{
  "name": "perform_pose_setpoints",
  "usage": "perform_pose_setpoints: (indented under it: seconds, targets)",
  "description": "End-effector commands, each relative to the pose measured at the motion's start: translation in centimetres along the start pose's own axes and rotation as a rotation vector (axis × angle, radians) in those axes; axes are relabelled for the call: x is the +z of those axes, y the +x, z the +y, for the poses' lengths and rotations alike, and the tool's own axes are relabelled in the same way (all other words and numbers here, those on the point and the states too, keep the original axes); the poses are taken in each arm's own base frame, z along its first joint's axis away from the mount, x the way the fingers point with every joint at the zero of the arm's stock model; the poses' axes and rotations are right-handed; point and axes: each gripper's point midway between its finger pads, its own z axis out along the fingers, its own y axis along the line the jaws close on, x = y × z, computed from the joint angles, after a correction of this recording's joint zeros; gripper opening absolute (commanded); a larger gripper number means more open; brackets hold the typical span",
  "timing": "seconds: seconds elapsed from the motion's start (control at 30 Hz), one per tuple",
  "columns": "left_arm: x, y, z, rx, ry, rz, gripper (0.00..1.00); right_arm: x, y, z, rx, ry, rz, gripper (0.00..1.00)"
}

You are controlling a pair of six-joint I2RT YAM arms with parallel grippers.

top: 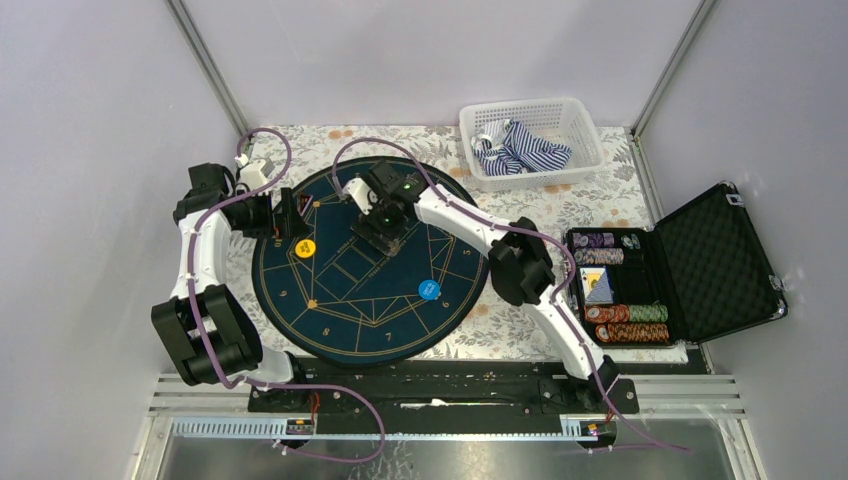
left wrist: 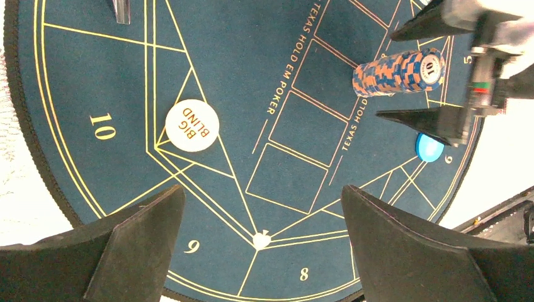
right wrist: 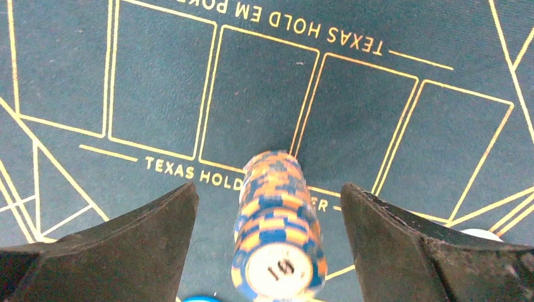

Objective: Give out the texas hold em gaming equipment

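– Your right pincer [right wrist: 267,189] filled the near edge of its own view, black fingers [right wrist: 126,245] set well apart, with the chip stack [right wrist: 277,226] standing between them and, as far as I could tell, touching neither.

– So where did that leave the job?

– Taking it by size: the flowered tabletop [top: 560,200] carried the round navy mat [top: 340,325]. The open case [top: 715,250] sat to the mat's right with more chips [top: 625,322] racked inside. That one orange-and-blue stack stood on the mat, over the gold lettering beside the row of card boxes. The big blind disc [left wrist: 192,126] lay toward the mat's left and the blue disc [left wrist: 429,148] toward its near right, both apart from the stack. Your left pincer [left wrist: 263,189] hung over the mat's left side, spread wide and holding nothing.

– And the step?

– I judged it the letting-go of one stack. The next move called for a straight lift, so neither finger clipped that tall column, then a reach to the case for more.
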Motion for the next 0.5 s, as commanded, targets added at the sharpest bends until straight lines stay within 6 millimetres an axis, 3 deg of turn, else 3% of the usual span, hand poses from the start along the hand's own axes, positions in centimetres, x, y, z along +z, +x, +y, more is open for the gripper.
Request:
perform_pose_setpoints:
  seconds: [0.0, 0.23, 0.47]
  targets:
    - [-1.2, -2.4, -0.8, 0.053, 0.020, -0.075, 0.99, -6.4, -2.9, 0.4, -0.003, 0.013, -0.094, 0.90]
    - [-1.4, -2.7, -0.9, 0.059, 0.018, -0.082, 0.99, -7.9, -2.2, 0.9, 0.010, -0.011, -0.084, 0.87]
    - [-1.6, -2.7, -1.1, 0.060, 0.024, -0.082, 0.99, -7.5, -1.4, 0.0, 0.022, 0.012, -0.059, 0.86]
